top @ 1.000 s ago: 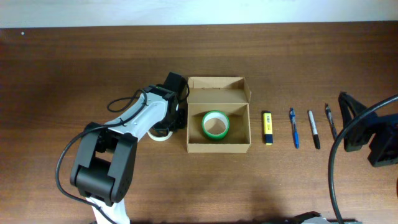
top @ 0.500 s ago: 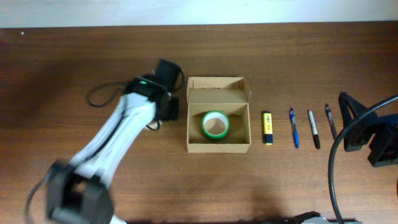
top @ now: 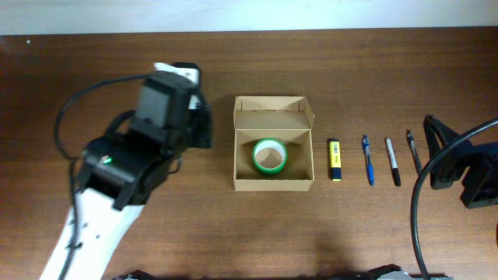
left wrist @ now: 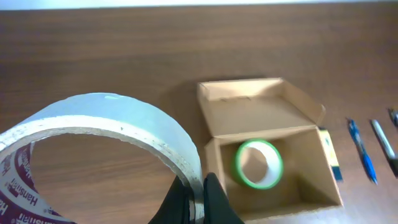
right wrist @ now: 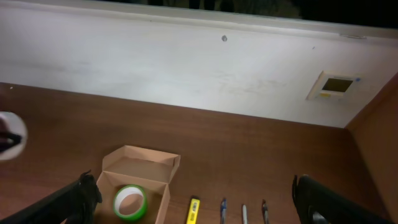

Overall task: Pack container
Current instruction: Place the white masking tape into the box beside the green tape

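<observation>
Left gripper (left wrist: 198, 198) — fingers pinched together on the wall of a white tape roll (left wrist: 118, 115). The roll stands out to the gripper's left, raised over the counter (left wrist: 93, 56). Box (left wrist: 249, 118) sits on the counter ahead and to the right of this gripper, lid flap open, apart from the white roll. Green roll (left wrist: 239, 167) lies flat inside the box. Right gripper (right wrist: 194, 185) — fingers wide apart, holding nothing; the box is ahead of it, nearer its left finger. Yellow highlighter (top: 334, 159) and three pens (top: 367, 162) lie in a row beside the box, on the side away from the left gripper.
</observation>
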Robot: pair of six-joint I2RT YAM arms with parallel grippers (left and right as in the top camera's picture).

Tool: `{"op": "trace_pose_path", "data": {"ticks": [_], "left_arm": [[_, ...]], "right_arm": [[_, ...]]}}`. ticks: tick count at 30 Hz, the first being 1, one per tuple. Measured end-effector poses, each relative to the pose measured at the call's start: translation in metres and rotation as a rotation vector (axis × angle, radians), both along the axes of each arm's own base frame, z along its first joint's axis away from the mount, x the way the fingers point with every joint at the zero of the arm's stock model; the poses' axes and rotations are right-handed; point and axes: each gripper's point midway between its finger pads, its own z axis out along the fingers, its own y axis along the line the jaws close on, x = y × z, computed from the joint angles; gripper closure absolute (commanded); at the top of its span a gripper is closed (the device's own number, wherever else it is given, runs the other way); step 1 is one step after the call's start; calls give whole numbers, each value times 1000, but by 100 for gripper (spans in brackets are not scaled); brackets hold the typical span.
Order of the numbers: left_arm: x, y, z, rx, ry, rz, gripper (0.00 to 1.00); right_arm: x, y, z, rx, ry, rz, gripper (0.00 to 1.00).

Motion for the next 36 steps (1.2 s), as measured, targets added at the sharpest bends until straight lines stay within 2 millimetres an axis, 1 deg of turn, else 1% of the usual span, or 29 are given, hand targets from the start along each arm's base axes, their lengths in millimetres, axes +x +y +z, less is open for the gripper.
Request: {"op": "trace_pose_path", "data": {"ticks": [2,5,9,10,11,13,15,17,21,24,26,29,36], "left_arm": [[3,-21,-5,-3,-1,-50,98],[6,-61,-14,-14,-4,-147,98],[2,-113,-27,-44,8,-282,98],[-1,-127,-34,-49,21,-318,98],[-3,-135,-39,-49,33,-342,98],[-8,-153,-58,-37,79,-390,98],[-12,-167,-80,-16,129,-424,98],[-14,-178,-104,9,182,-453,98],[-17,-192,-151,62,282,-495,99],[-22,-199,-178,89,341,-525,98],[-24,-202,-191,103,369,-535,98],[-28,-206,-203,115,391,-555,98],[-34,-215,-202,115,377,-590,98]], "right_arm": [[0,0,0,0,0,0,1],[0,0,0,0,0,0,1],[0,0,0,0,0,0,1],[0,0,0,0,0,0,1],[0,0,0,0,0,0,1],[0,0,0,0,0,0,1],[0,0,0,0,0,0,1],[0,0,0,0,0,0,1],[0,0,0,0,0,0,1],[0,0,0,0,0,0,1],[0,0,0,-1,0,0,1],[0,0,0,0,0,0,1],[0,0,0,0,0,0,1]]}}
